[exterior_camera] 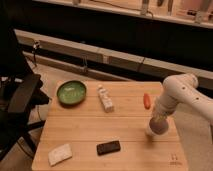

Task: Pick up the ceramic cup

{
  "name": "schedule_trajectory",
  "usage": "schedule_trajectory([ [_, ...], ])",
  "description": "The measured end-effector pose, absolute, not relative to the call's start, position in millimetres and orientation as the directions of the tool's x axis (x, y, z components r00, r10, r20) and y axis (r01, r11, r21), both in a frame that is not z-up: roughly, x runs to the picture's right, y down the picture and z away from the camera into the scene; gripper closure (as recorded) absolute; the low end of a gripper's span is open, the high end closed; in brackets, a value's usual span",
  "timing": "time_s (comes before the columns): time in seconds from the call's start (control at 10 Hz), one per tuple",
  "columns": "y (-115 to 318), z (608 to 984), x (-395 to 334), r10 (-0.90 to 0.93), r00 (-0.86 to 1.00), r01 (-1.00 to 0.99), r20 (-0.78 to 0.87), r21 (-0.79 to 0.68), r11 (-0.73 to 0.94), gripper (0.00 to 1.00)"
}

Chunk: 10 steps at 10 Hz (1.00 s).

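Light wooden table (85, 131) carries round green bowl (71, 92), white labelled bottle (105, 98) lying down, small orange-red carrot-like piece (146, 100), flat black rectangular object (108, 147), pale sponge-like block (60, 154). Gripper (158, 125) over table's right side.

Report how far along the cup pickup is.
Done: the arm has reached the table's right side, and the pincer sits right over the ceramic cup. In hand: lifting the cup; it is gripped. Left: only the rest of the lift, since the cup is already clear of the tabletop.
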<state>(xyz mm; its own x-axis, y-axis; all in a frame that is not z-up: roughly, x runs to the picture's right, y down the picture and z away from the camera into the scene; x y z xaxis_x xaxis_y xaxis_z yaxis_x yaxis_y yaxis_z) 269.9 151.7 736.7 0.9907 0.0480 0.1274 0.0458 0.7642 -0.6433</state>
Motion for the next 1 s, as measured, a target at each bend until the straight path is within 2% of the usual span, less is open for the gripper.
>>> schedule_trajectory([
  [1.0, 131, 728, 269, 0.02, 0.99, 0.073, 0.141, -0.624, 0.778, 1.0],
])
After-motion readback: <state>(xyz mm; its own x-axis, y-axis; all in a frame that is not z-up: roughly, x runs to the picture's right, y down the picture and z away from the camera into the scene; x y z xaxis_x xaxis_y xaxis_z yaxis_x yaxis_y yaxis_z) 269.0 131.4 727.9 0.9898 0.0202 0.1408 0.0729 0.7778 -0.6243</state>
